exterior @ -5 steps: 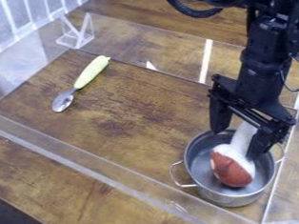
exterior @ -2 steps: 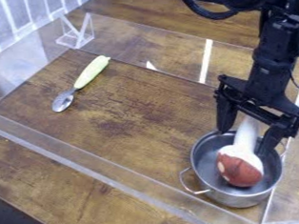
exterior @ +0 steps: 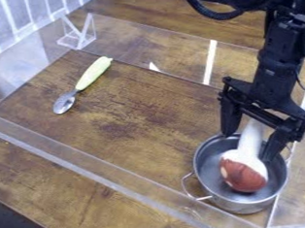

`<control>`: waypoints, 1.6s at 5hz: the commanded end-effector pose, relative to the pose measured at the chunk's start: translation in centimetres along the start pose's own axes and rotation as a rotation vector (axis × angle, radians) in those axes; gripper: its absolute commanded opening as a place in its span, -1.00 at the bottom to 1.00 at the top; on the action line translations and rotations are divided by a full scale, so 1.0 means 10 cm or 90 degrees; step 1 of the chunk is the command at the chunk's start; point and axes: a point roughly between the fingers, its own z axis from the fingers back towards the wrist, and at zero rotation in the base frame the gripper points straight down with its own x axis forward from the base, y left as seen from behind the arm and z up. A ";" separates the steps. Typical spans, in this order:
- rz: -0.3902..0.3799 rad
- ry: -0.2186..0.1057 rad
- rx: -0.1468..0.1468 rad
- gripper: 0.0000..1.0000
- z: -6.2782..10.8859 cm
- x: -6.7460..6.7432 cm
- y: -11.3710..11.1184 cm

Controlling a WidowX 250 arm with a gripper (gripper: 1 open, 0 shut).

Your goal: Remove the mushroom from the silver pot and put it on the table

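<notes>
Though potted, mushroom (exterior: 244, 163) cap lower-left, stem upper-right

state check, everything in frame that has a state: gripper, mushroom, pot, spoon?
gripper: open, pointing down, jaws astride the mushroom's stem
mushroom: lying in the pot, not lifted
silver pot: upright on the table, holding the mushroom
spoon: lying flat on the table, away from the pot

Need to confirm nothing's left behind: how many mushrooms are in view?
1: the mushroom lies inside the silver pot at lower right, under the open gripper. None shows elsewhere on the table.
</notes>
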 end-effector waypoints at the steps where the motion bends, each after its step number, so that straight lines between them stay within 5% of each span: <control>1: 0.030 -0.051 -0.014 -1.00 0.28 0.08 -0.01; 2: 0.065 -0.047 -0.020 1.00 0.25 0.14 -0.02; 3: 0.103 -0.042 -0.025 1.00 0.23 0.19 -0.03; 5: 0.019 -0.035 -0.022 1.00 0.22 0.18 0.21; 8: 0.026 -0.014 -0.011 1.00 -0.03 0.13 0.17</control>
